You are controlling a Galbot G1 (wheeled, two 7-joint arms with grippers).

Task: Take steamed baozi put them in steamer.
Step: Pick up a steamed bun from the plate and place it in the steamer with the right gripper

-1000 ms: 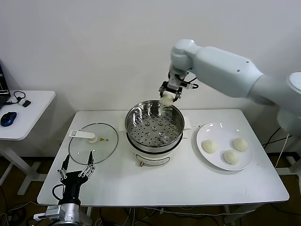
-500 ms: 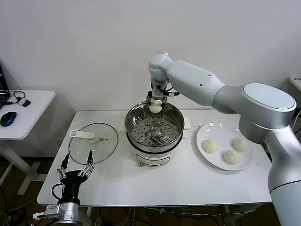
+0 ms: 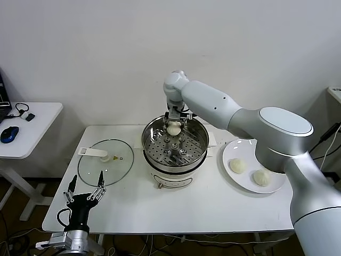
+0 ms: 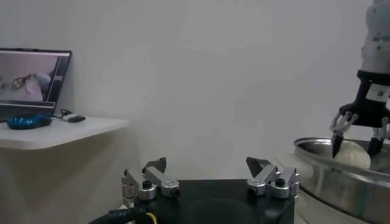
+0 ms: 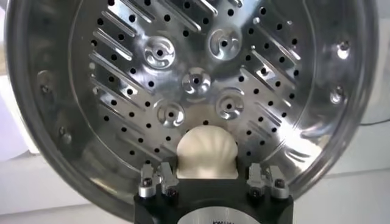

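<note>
Evidently mid-placement: right gripper [image 3: 174, 124] clamped on one baozi [image 3: 174, 128], hanging just over the steamer [image 3: 175, 154] tray near its 12 o'clock rim. Next, judged: lower, then release. Three more buns [image 3: 238, 165] waited on the plate [image 3: 234, 146] at 3 o'clock. Glass lid [image 3: 105, 162] at 9 o'clock, no obstacle. Left gripper [image 3: 84, 191] parked off the desk [image 3: 213, 205] edge, fingers apart.

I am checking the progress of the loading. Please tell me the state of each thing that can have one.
Steamer: open, lid off, perforated tray bare.
Glass lid: lying flat on the table, left of the steamer.
Right hand: shut on a baozi, low over the back of the tray.
Plate: holds two visible baozi, a third may be hidden.
Left hand: open, idle at the table's front edge.
</note>
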